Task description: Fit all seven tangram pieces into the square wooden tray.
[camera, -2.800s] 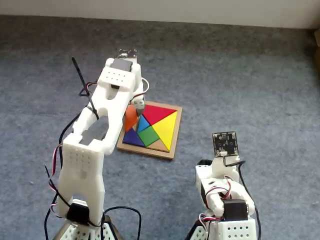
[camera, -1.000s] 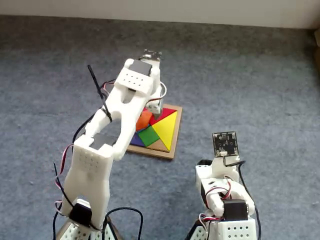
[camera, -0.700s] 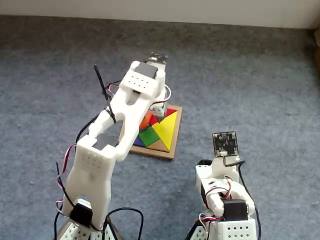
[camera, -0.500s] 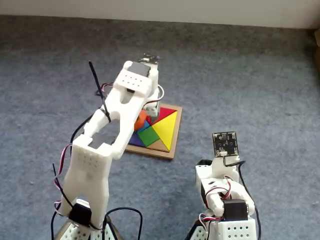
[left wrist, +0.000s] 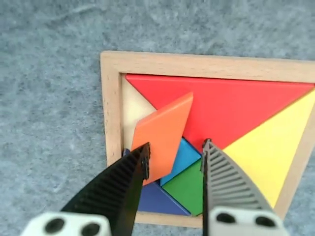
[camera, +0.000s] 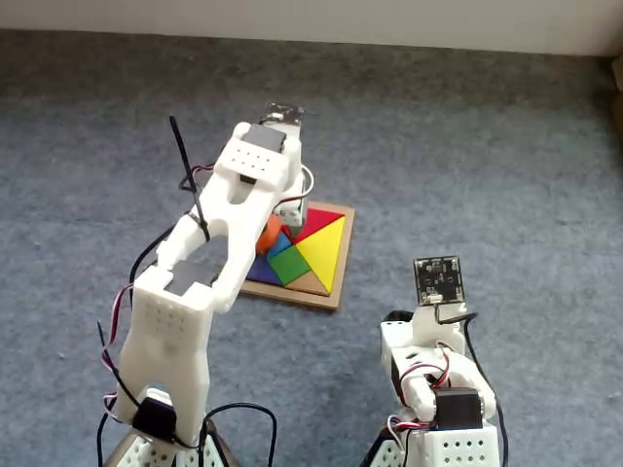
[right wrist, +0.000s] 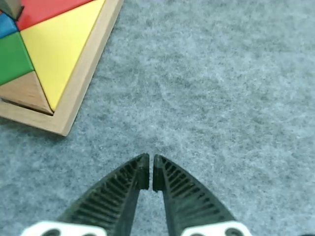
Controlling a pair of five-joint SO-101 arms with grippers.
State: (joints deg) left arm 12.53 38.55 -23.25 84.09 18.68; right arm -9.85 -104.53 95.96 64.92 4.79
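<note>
1. Six coloured pieces (left wrist: 226,108) appear seated in the square wooden tray (left wrist: 110,103); the orange parallelogram piece (left wrist: 162,135) lies askew over its slot, beneath the left gripper (left wrist: 174,150), jaws apart
2. Left: seating it flat
3. Right gripper (right wrist: 150,172), jaws together, hangs beside the tray

Orange parallelogram (left wrist: 162,135) tilted over blue piece (left wrist: 184,157) — not seated flat in wooden tray (left wrist: 110,98).

Left hand (left wrist: 176,144) spread, right hand (right wrist: 150,158) — closed
</note>
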